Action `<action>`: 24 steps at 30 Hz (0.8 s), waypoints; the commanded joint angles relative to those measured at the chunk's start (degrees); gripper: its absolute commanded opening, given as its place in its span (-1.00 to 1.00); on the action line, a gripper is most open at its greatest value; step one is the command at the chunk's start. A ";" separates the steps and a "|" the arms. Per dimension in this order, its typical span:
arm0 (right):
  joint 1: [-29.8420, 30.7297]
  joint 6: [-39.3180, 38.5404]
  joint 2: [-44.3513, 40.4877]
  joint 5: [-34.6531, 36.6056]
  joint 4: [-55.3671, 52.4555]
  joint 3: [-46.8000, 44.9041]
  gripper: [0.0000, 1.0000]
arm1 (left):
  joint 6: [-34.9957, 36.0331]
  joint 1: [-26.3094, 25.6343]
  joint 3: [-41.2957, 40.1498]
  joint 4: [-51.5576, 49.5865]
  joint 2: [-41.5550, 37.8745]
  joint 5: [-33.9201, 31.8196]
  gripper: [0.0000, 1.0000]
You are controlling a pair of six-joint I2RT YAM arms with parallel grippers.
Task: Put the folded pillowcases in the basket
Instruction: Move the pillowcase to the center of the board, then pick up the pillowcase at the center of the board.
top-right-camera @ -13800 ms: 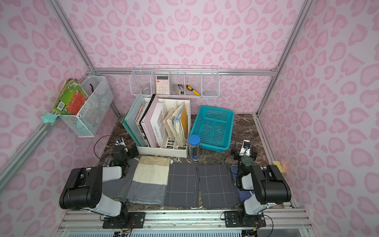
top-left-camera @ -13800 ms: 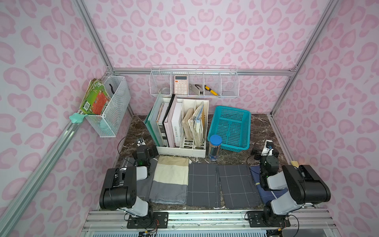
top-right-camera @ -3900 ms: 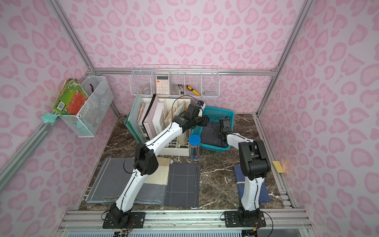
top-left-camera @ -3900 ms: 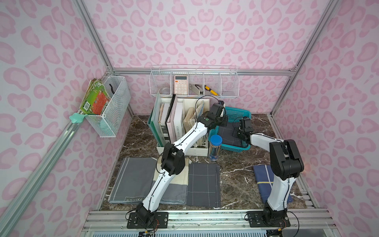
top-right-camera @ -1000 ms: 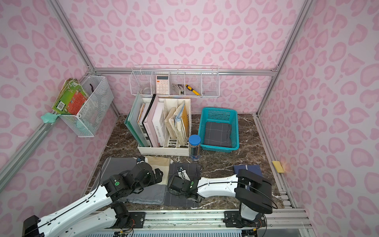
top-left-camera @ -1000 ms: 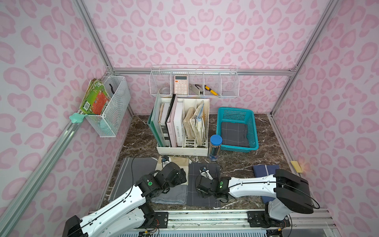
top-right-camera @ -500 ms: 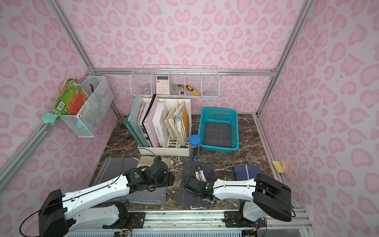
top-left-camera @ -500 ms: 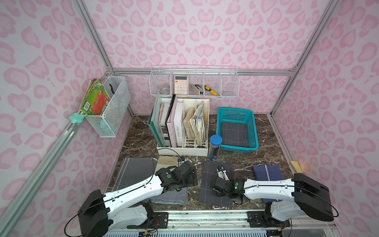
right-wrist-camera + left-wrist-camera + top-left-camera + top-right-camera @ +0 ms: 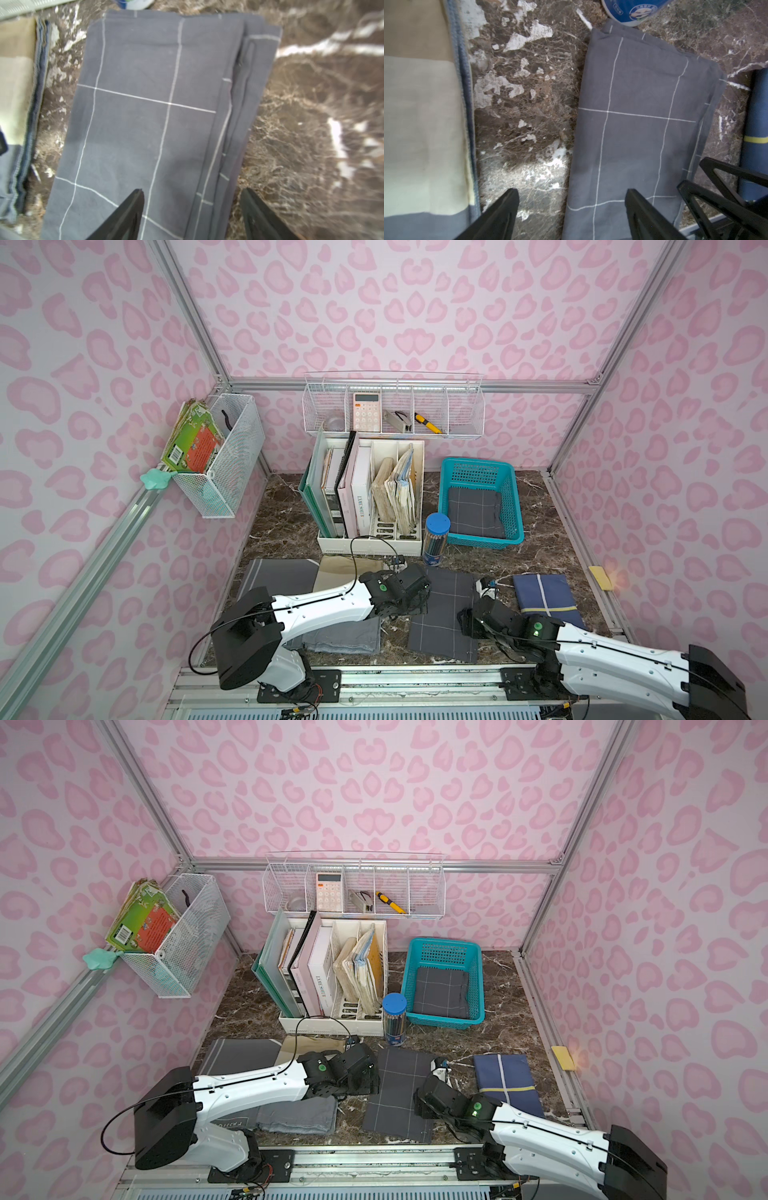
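The folded pillowcase [image 9: 444,614] [image 9: 401,1090], dark grey with white grid lines, lies flat on the marble table near its front edge. My left gripper [image 9: 420,600] [image 9: 571,191] is open, one finger over the marble and one over the cloth, straddling the pillowcase's [image 9: 639,99] left edge. My right gripper [image 9: 466,620] [image 9: 192,190] is also open and straddles the layered right edge of the pillowcase [image 9: 145,83]. The teal basket [image 9: 478,475] [image 9: 446,955] stands at the back right. Another grey grid pillowcase [image 9: 473,512] lies in it.
A blue-lidded pencil tube [image 9: 436,537] stands just behind the pillowcase. A white file organizer with books [image 9: 370,497] is beside the basket. A beige and grey folded cloth [image 9: 336,576] and a grey one [image 9: 278,576] lie to the left, a navy one [image 9: 542,593] to the right.
Both arms have swung right along the table's front. The grid pillowcase now lies further right, apart from the beige cloth. Both pairs of jaws have narrowed a little.
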 commanded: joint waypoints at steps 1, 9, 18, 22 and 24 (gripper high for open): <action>-3.03 1.69 -4.96 -5.76 4.27 -3.28 0.46 | -0.23 -0.01 1.46 2.07 2.47 1.61 0.66; -8.59 -0.45 -11.16 -7.64 1.38 -4.70 0.44 | -2.68 0.12 6.97 -0.19 11.50 2.09 0.50; -9.00 -1.28 -1.62 -10.25 7.37 -5.92 0.42 | -4.47 1.47 5.25 2.78 13.52 4.41 0.51; -8.98 -2.20 1.12 -10.86 9.91 -5.58 0.22 | -4.59 2.23 5.93 3.55 15.95 7.05 0.24; -8.92 -2.37 2.32 -10.90 10.78 -5.27 -0.02 | -4.71 2.45 6.47 3.50 16.91 7.97 0.07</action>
